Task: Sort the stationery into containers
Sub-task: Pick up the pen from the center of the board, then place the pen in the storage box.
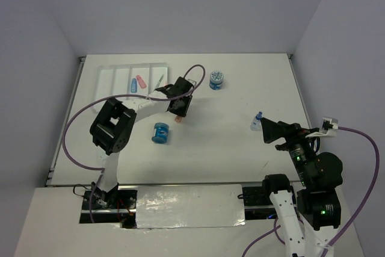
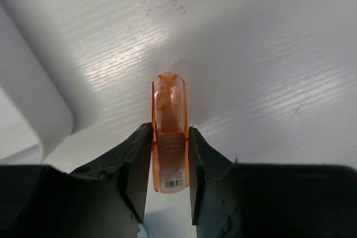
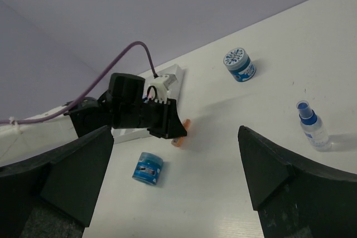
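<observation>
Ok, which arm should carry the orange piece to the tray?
Left: the left gripper pinches the orange piece, right beside the tray. The right gripper stands open far across the table.

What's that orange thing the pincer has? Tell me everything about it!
The orange piece is a small, see-through plastic stub with a rounded far end, a paler core and a barcode sticker near its other end. It is turned on its narrow edge, pinched on both sides by the left pincer's black fingers, over the white table beside the tray. Whether it touches the table is unclear.
</observation>
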{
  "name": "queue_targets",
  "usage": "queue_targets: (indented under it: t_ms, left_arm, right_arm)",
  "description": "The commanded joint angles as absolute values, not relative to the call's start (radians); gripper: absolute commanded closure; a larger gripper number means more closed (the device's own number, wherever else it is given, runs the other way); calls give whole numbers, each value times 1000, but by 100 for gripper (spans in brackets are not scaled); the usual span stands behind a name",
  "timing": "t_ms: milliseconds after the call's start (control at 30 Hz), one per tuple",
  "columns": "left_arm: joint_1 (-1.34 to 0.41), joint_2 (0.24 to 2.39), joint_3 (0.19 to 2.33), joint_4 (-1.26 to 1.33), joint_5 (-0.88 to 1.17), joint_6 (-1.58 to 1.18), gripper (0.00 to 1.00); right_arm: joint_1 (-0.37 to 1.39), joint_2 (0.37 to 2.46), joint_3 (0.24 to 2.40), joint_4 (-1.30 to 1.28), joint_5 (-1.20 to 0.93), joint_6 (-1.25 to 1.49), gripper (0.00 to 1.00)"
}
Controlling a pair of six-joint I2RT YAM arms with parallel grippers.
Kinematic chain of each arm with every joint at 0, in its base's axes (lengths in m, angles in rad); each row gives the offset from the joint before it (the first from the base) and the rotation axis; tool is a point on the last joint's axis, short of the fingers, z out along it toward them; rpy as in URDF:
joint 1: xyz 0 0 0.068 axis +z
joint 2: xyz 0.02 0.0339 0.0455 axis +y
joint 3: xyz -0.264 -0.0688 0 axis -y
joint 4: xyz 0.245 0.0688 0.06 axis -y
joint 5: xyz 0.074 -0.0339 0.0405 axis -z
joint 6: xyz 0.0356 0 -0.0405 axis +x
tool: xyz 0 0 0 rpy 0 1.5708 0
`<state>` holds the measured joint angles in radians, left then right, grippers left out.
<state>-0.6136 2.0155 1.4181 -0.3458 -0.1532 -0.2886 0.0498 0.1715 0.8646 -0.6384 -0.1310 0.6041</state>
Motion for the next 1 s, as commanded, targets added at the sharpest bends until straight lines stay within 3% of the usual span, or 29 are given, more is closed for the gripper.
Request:
queue_targets:
  t_ms: [0,233,400,633,733,767,867,967]
  left_arm:
    - [-595,1876,1468,-351,-182,-293,91]
    - [-379,1830,1566,-440,-222,-319,95]
    - [-224,1888,1638,-498,-291,-337,92]
    - [-106,2000,1687,-472,-273,-382,79]
    - [-94,2029,1680,-453,-272,-388,65]
    - [-92,2036,1678,-451,-270,-393,49]
    - [-92,2046,1671,-454,-264,-405,26]
    - [-92,2013,1641,-442,-255,-413,14]
  right_arm:
    - [57,163,867,-594,-138,584,0]
    - [57,155,853,-597,-126,572,0]
    - [57,158,848,-591,-130,566,0]
    - [57,172,851,-591,-135,558,0]
    - [55,173,842,-583,-137,558,0]
    - [55,176,841,-575,-141,561,0]
    - [57,187,825,-563,-149,566,0]
    - [55,205,802,-542,-149,566,0]
